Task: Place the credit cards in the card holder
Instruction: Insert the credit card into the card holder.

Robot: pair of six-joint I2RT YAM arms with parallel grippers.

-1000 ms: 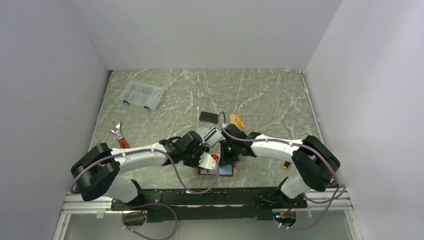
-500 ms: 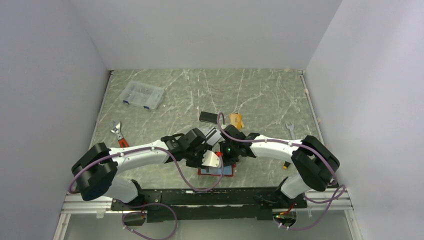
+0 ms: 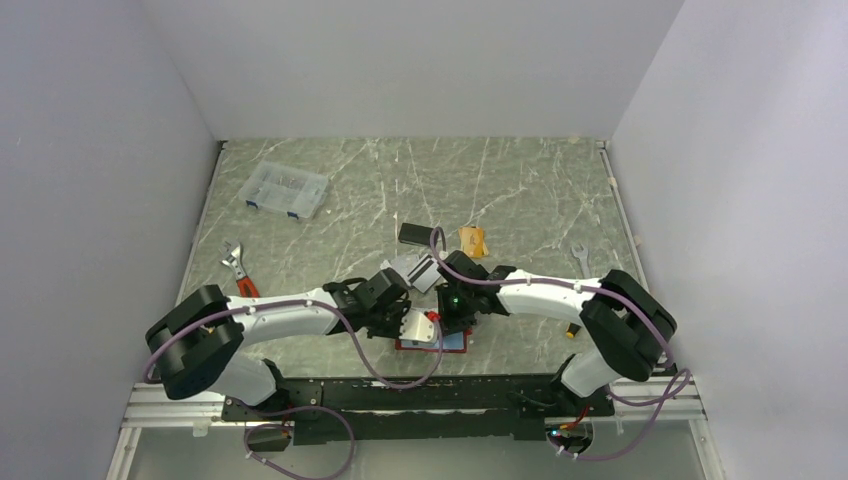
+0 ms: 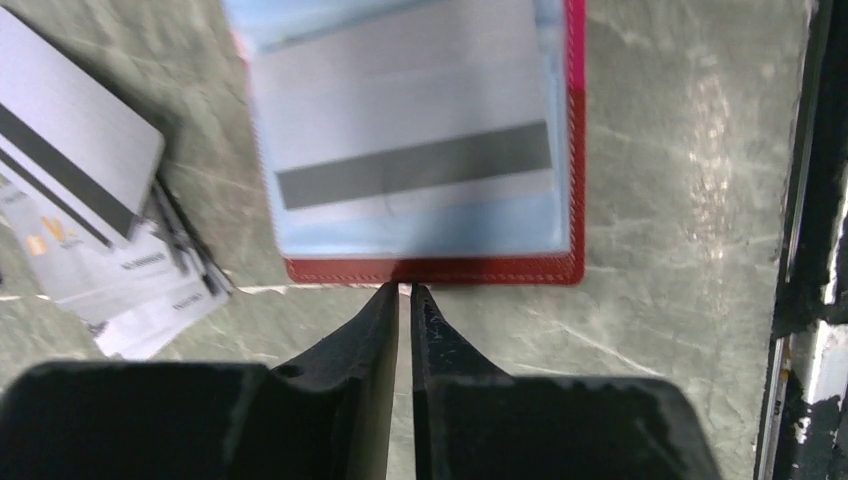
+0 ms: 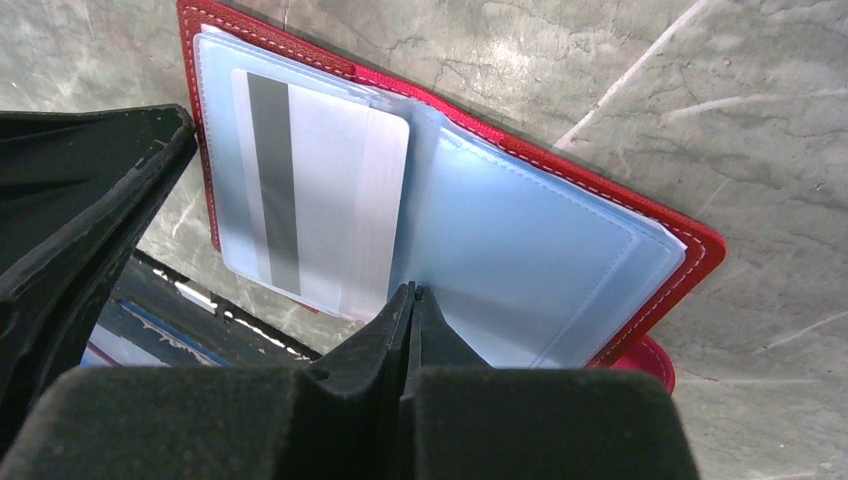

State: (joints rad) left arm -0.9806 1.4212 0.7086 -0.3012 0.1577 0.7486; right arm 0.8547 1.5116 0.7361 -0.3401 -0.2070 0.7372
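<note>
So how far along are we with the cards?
Done: one striped card sits in a sleeve of the open card holder. In hand: nothing; the left gripper is nearly closed and empty at the holder's edge, the right gripper shut at the sleeve fold. Left: the loose cards beside it and the black card.

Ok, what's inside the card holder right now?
One grey-white card with a dark stripe sits in a clear sleeve of the open card holder. The facing sleeve looks empty. Any sleeves underneath are covered, so I cannot tell what they hold.
</note>
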